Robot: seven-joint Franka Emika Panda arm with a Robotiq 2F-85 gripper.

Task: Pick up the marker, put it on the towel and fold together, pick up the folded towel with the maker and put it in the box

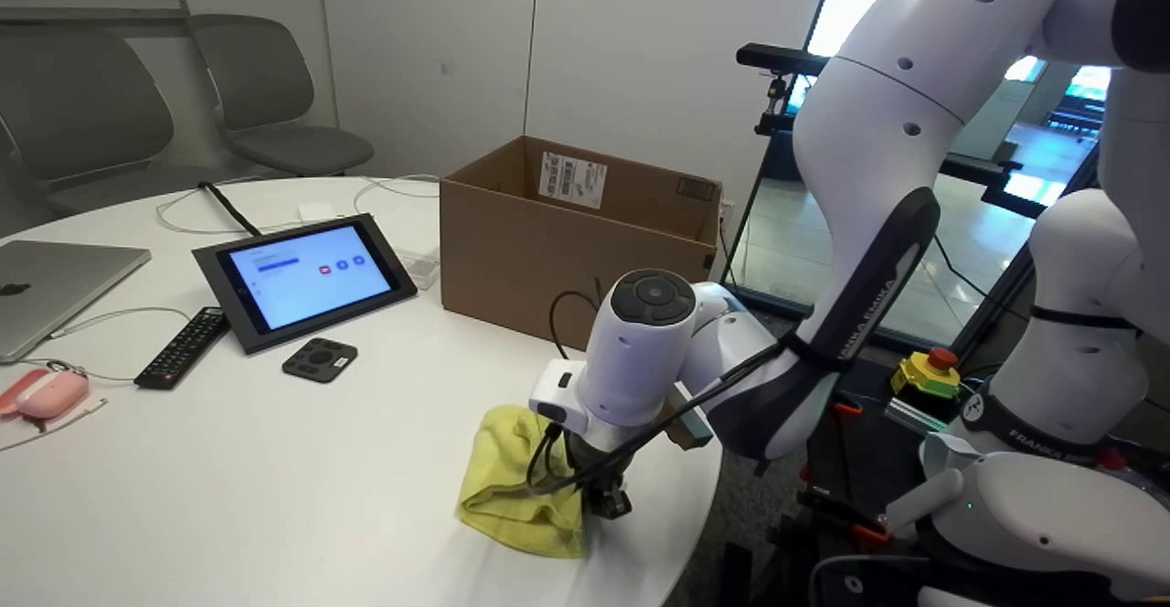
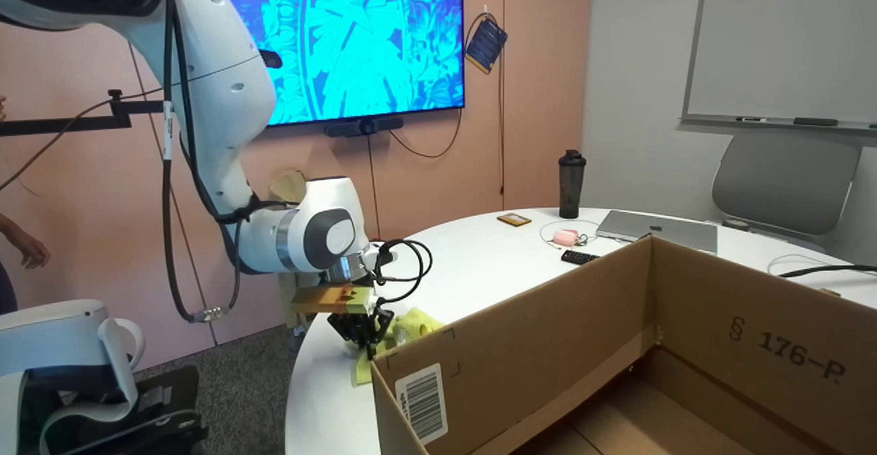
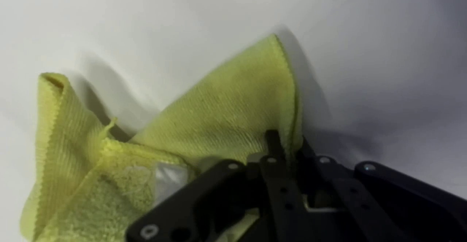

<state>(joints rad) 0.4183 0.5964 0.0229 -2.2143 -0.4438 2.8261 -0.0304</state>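
A crumpled, finely ribbed yellow towel (image 1: 523,527) with stitched hems lies on the white desk (image 1: 320,479) near an open-topped cardboard box (image 1: 512,255); at right in the wrist view, the tool (image 3: 290,149), nearly closed, clamps the towel's hemmed edge.

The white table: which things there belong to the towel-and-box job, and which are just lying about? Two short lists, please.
Belongs to the job:
yellow towel
cardboard box, open at the top
gripper, closed on the towel's edge
marker: cannot be made out

Just lying about:
laptop
tablet
remote control
pink case
dark bottle
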